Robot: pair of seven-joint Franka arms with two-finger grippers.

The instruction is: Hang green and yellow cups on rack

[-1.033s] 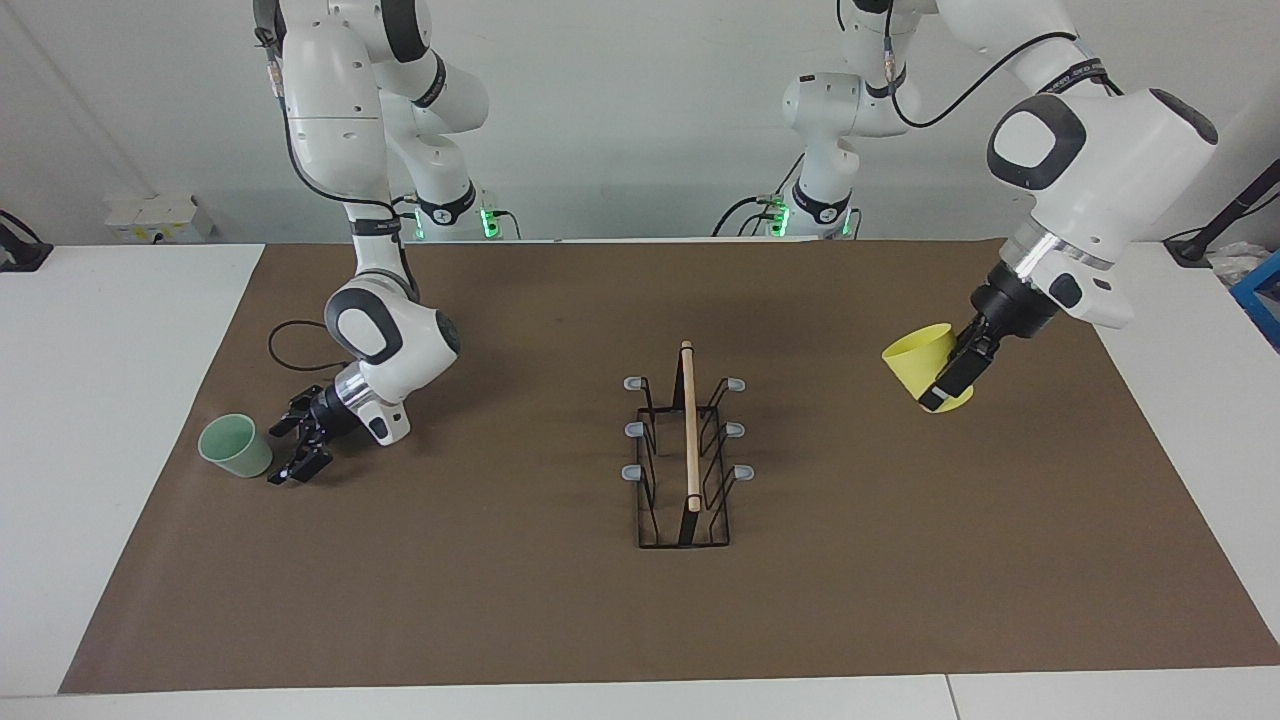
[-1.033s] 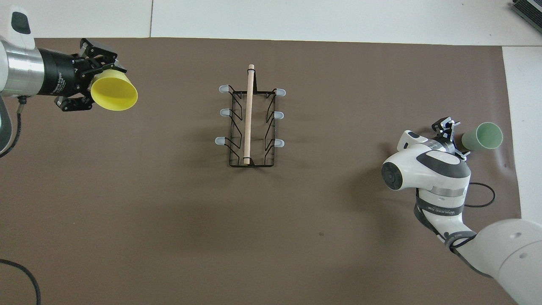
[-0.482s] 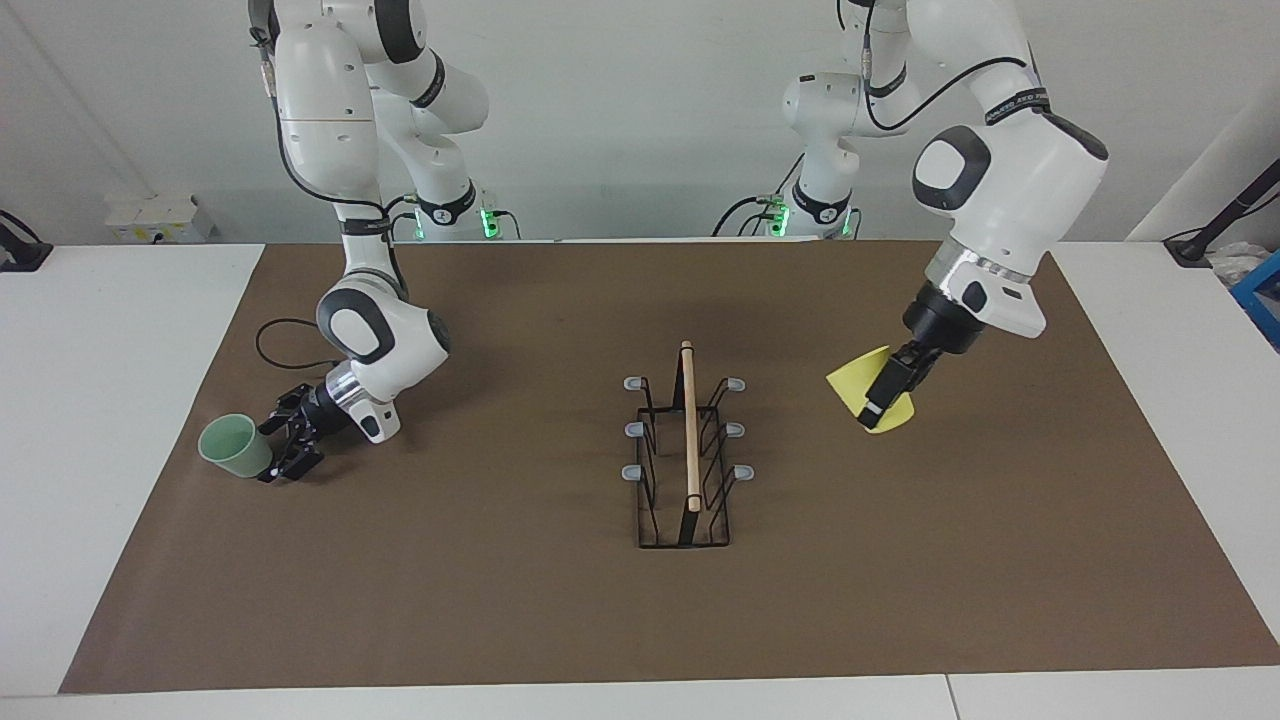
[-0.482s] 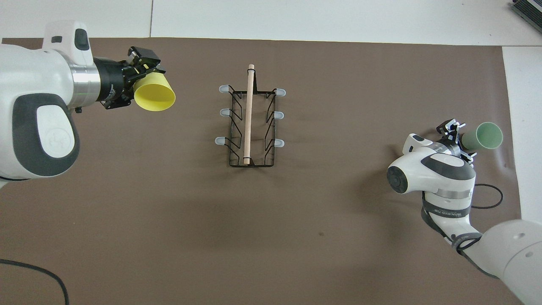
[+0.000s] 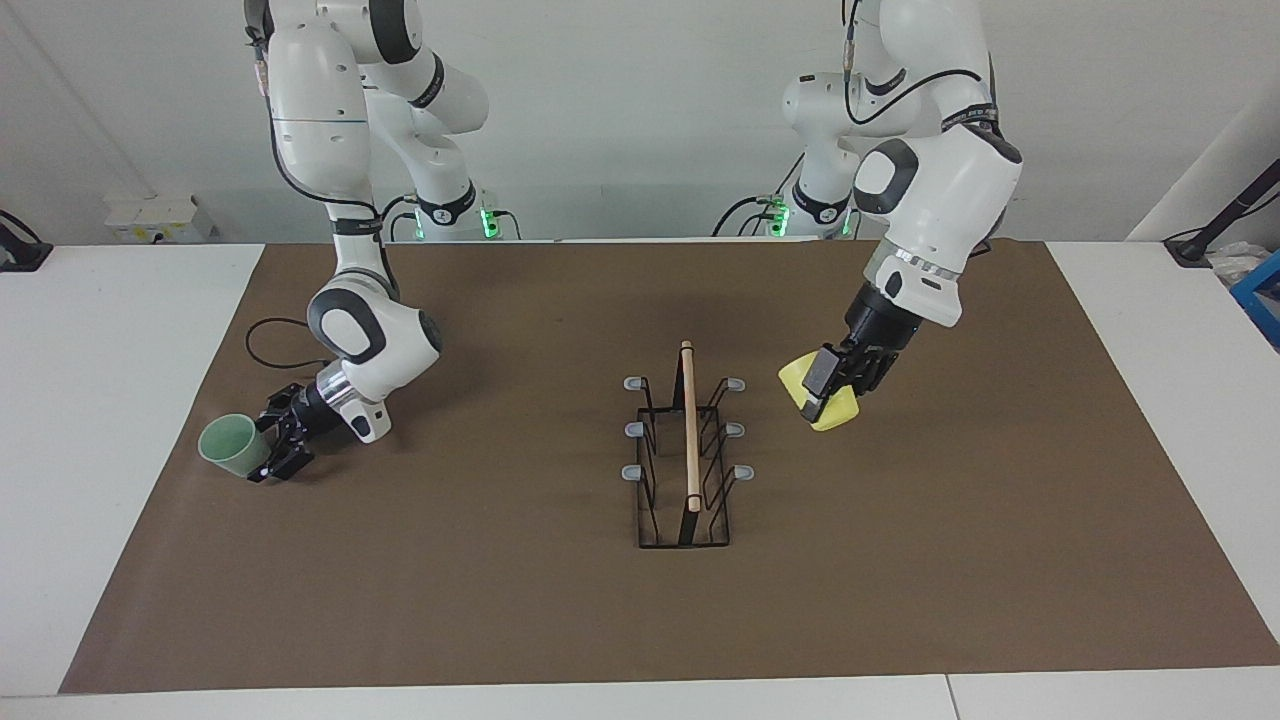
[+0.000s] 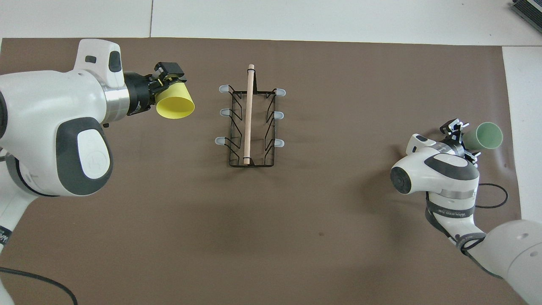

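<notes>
Yellow cup [image 6: 175, 106] lies sideways in left end effector [image 6: 167, 80], mouth toward rack [image 6: 250, 123].

Yellow cup [image 5: 818, 398] held tipped beside rack [image 5: 686, 450]; green cup [image 5: 228, 445] upright.

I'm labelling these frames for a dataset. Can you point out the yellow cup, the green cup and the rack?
yellow cup [image 6: 175, 106], overhead view, on its outer wall near the rim.
green cup [image 5: 226, 443], facing view, on its mouth.
rack [image 5: 690, 430], facing view, on the wooden rod along its top.
</notes>
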